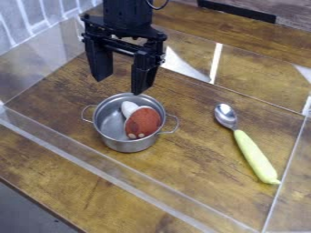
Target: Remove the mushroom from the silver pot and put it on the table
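Nearest the camera runs the front part of the worktop (73,196), dark brown planks with visible grain, the largest thing in view; it fills most of the picture and drops off to darkness at the bottom left corner. Clear acrylic walls (115,171) border it, one pale band slanting across the front and other see-through edges showing at the sides and back. Next in size is the black robot arm (125,20), coming down from the top, left of centre. Its end effector (120,81) is spread, the two fingers well apart with nothing between them, hanging above the pot. A pale, bluish-white patterned shape (21,16) shows at the top left corner, too little of it to name

The silver pot (115,143) stands upright on the worktop behind the slanting band, round, shallow and shiny, a thin wire handle out at each side, its mouth uncovered. To its right lies a silver spoon (225,116), the bowl pointing away from the camera and the yellow-green handle (255,157) slanting toward the lower right, apart from the pot. Smallest is the mushroom (142,122), inside the pot, tipped on its side: reddish-brown cap toward the right, white stubby stem toward the upper left
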